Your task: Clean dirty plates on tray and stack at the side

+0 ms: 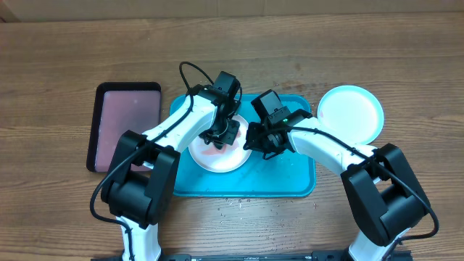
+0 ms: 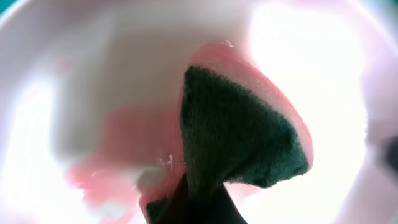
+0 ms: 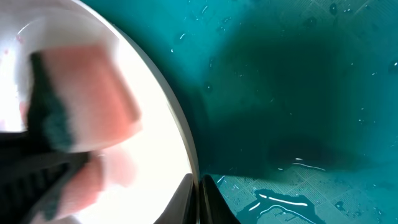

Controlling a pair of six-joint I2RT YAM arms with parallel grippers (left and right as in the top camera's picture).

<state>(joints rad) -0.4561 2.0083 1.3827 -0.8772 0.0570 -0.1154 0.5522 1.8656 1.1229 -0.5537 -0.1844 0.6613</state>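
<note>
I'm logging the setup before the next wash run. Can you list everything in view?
tray: one, turquoise, table centre, wet.
white plate: one, white with a red smear, on the tray's left half.
side plate: one seen, light blue rim, by the tray's far right corner; whether another lies under it cannot be told.
sponge: one, pink with a dark green face, on the white plate.
dark tray: one, dark rim, pinkish inside, left of the tray.
table: one, brown wood; water drops in front of the tray.
left gripper: shut on the sponge.
right gripper: shut on the white plate's right rim.
</note>
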